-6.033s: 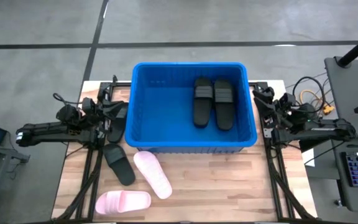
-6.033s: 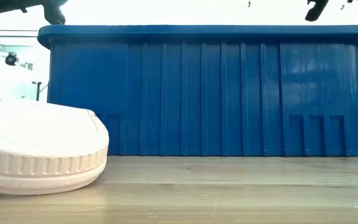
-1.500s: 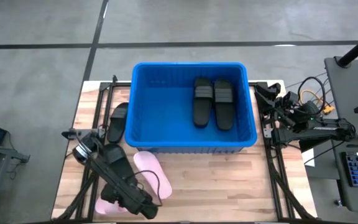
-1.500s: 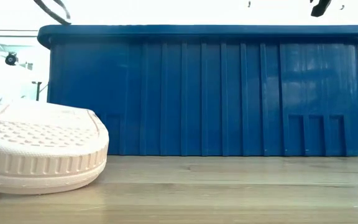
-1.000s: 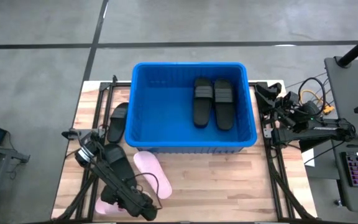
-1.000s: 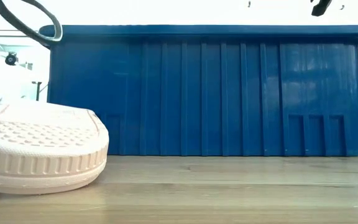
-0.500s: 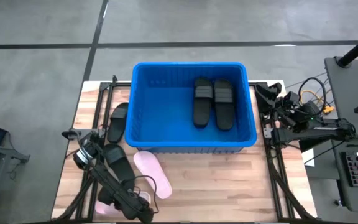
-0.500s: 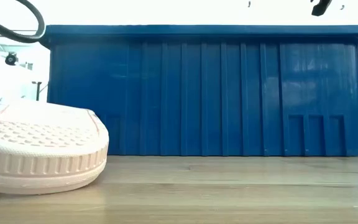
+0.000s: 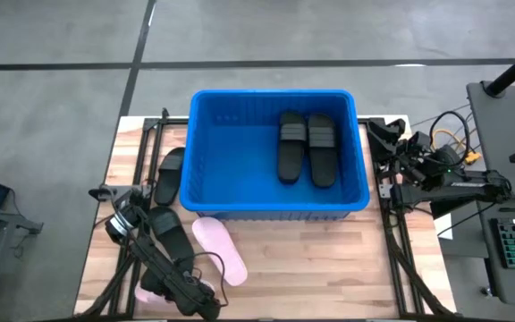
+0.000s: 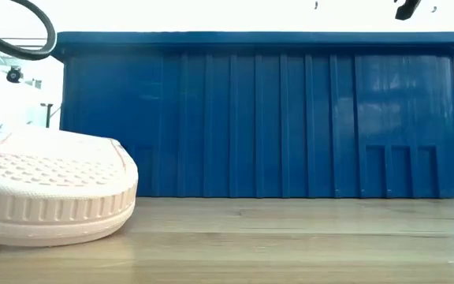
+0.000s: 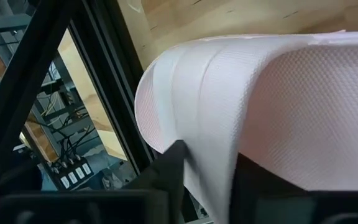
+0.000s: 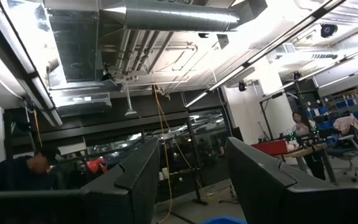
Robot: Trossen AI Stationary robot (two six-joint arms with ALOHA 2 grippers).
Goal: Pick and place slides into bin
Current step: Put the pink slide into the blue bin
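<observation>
high view: left gripper (image 9: 189,295) sits over the light pink rubber slide (image 9: 153,293) at the table's near-left corner, lower than a second ago; the right gripper (image 9: 392,143) waits beside the bright blue plastic bin (image 9: 274,207), jaws apart. left wrist view: jaws now pinch the soft, light strap (image 11: 229,99), a sensible hold.

Two dark, matte black jointed arms are seen, each wrapped with looping black cables. The left gripper (image 11: 205,180) is formed of two flat, angular black fingers (image 11: 166,171). The right gripper (image 12: 191,180) is built of matching broad, slab-like black fingers (image 12: 135,177).
</observation>
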